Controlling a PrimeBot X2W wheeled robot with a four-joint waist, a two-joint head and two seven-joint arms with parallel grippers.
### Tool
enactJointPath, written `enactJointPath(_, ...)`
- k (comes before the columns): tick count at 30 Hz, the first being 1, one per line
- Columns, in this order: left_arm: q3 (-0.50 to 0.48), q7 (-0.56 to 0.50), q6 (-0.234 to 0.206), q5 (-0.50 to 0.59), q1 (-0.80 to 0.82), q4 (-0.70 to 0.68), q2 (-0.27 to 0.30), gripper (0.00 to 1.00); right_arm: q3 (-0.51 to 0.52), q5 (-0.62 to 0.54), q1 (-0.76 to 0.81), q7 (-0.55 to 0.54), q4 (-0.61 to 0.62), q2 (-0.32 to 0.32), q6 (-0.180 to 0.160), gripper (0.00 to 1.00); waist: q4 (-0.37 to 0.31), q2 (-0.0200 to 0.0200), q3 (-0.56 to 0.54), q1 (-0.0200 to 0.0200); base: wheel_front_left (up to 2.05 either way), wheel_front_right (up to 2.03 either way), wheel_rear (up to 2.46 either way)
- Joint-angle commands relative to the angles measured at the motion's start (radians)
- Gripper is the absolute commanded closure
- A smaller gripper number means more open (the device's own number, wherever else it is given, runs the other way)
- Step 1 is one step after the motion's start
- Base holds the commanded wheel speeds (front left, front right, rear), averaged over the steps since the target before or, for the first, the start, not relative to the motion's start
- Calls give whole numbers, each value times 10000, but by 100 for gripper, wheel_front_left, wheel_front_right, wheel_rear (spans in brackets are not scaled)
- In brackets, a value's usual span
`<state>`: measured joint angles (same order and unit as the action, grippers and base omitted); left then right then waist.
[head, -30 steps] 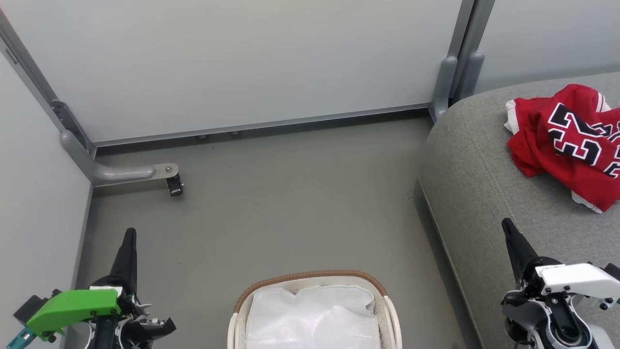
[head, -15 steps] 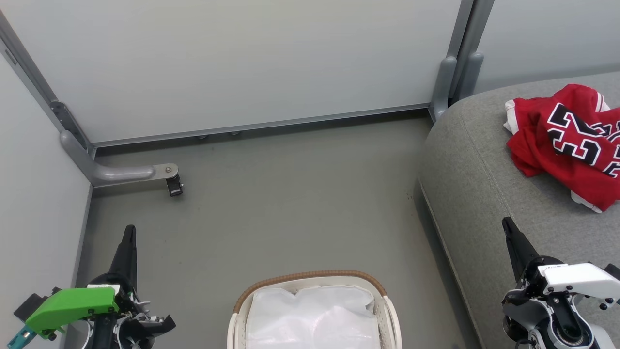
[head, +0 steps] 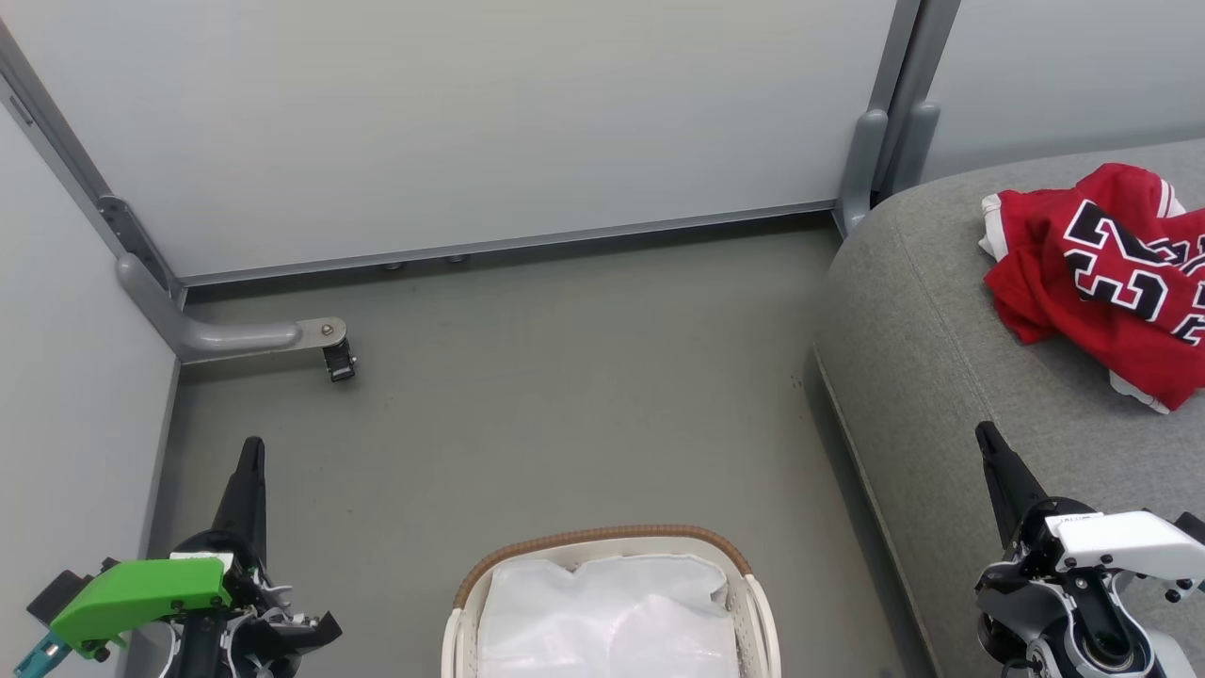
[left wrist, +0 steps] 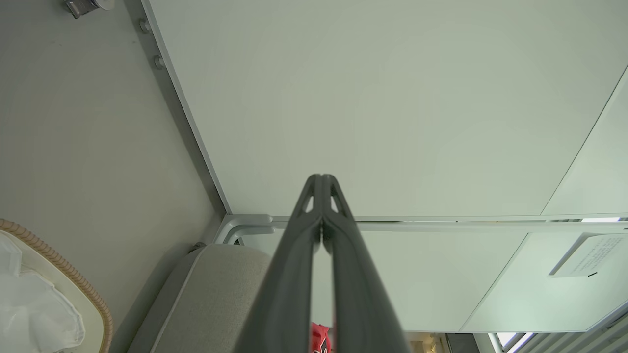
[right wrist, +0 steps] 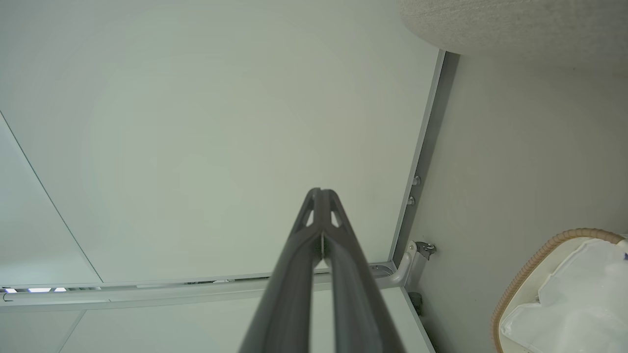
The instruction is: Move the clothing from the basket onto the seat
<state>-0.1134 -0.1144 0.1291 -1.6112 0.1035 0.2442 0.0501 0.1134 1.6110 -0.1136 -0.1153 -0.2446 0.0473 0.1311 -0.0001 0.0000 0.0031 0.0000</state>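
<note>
You've got the clothing (head: 1101,282) toward the far edge of the seat (head: 941,377), the basket (head: 602,537) showing just its liner (head: 602,612), left claw (head: 250,452) and right claw (head: 985,435) pinched shut, empty: looks finished.

Head: from above, facing down onto the floor (head: 565,424).
Wrists: raised, well above the floor — facing the wall panel (left wrist: 392,98).
Shared: basket (head: 602,535), seat (head: 923,311).
</note>
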Motion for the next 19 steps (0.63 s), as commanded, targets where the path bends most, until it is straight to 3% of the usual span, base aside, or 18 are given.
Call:
enactJointPath(1,-26,-33,28,-31,102,-12,-1,100,24,37,103,-14,25,56,-7,100,1,0,0,0,0,0,0)
enactJointPath(19,-25,-32,29,-32,102,-8,-1,100,23,37,104,-15,24,56,-5,100,1,0,0,0,0,0,0)
